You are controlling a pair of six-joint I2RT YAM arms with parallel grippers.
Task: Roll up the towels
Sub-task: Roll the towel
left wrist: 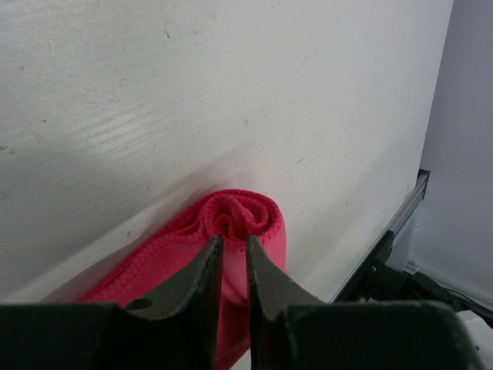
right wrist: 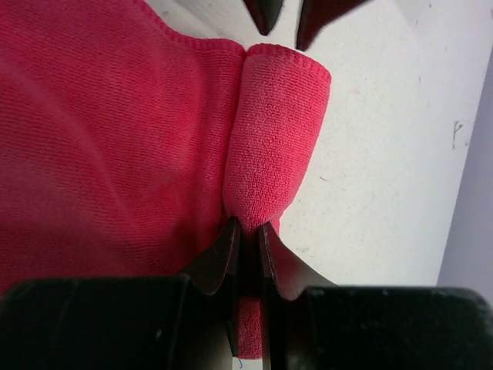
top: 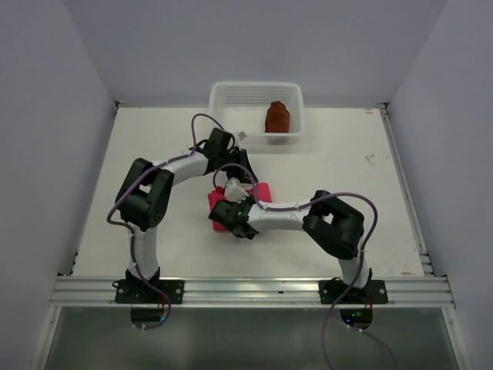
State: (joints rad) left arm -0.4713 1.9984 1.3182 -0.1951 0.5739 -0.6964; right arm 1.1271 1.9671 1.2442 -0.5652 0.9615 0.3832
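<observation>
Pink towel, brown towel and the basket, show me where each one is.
pink towel (right wrist: pixel 273 139), right wrist view, on the rolled-up part.
brown towel (top: pixel 277 117), top external view, on the middle of the bundle.
basket (top: pixel 269 139), top external view, on its near wall.

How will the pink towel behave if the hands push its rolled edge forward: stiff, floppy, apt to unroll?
Probably floppy: the pink towel bunches softly where the right hand pinches it. The roll is loose at the end held by the left hand, so it may well unroll if released. Its fleecy pile likely grips the table rather than sliding.
</observation>
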